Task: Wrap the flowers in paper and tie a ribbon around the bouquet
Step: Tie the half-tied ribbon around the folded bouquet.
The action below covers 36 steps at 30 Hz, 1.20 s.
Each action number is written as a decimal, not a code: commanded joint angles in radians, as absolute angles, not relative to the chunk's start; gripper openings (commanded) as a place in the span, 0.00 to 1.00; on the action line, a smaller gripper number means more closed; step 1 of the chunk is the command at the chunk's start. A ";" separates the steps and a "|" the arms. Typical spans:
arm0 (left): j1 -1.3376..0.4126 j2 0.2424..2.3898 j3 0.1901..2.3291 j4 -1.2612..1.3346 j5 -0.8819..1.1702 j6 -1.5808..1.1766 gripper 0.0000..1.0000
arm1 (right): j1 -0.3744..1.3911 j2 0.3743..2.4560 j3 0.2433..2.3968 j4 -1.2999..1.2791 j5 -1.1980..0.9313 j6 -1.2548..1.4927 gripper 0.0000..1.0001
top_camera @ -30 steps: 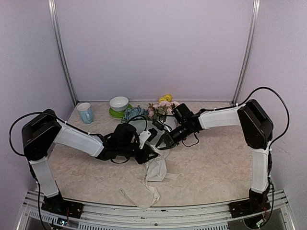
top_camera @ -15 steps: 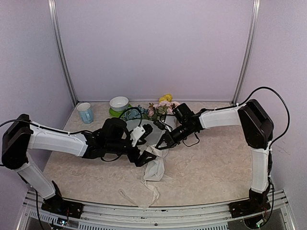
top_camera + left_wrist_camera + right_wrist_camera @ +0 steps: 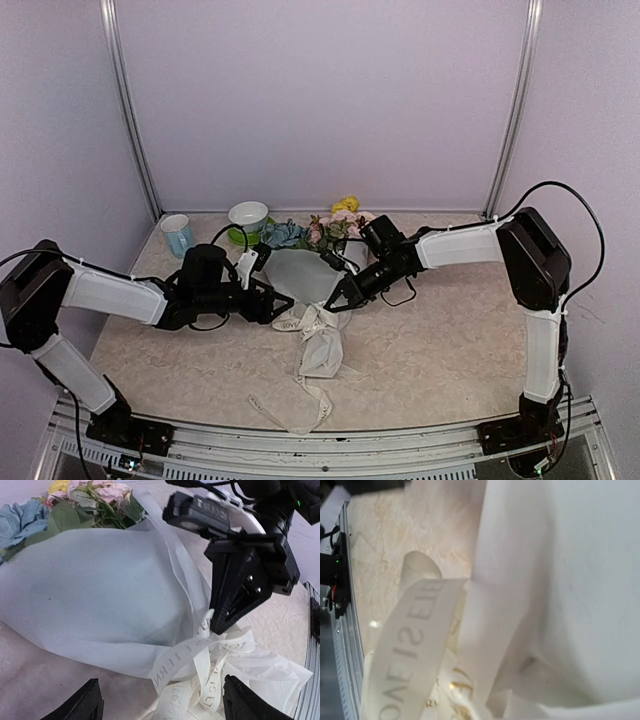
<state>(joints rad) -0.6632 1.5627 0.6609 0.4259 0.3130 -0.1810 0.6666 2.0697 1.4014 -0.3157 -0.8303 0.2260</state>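
Beige marbled tabletop (image 3: 450, 340), lilac walls. Bouquet of pink, yellow and blue flowers in a white translucent paper cone (image 3: 300, 275) lies mid-table, with the cream lettered fabric ribbon (image 3: 180, 662) bunched at its narrow neck. Right gripper (image 3: 221, 626), shut tight, presses on the ribbon at that neck. Left gripper (image 3: 162, 702) gapes empty just short of it. Best to take one loose tail low and draw it away from the neck while the right arm pins firmly.

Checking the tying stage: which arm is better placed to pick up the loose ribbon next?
Left, probably. The left gripper is open and faces the ribbon heaped by the bouquet; the right gripper is shut, pressed down at its narrow end.
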 commanded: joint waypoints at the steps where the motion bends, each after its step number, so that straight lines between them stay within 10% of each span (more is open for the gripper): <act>1: -0.701 1.527 0.586 0.455 0.275 -0.168 0.79 | 0.661 2.035 1.405 -0.313 -0.825 0.209 0.00; 8: -0.643 1.640 0.595 0.452 0.317 -0.243 0.76 | 0.661 2.031 1.398 -0.308 -0.825 0.212 0.00; 18: -0.634 1.709 0.632 0.460 0.461 -0.245 0.00 | 0.647 2.002 1.383 -0.292 -0.801 0.232 0.00; 33: -0.610 1.703 0.664 0.308 0.318 -0.219 0.00 | 0.592 1.897 1.212 -0.300 -0.765 0.240 0.00; 36: -0.622 1.652 0.624 0.379 0.396 -0.214 0.29 | 0.592 1.896 1.197 -0.270 -0.778 0.260 0.00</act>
<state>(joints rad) -0.6140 1.7065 0.6342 0.3363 0.3435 -0.2317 0.5999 1.9202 1.2198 -0.3008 -0.7658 0.2382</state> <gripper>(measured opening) 0.133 0.003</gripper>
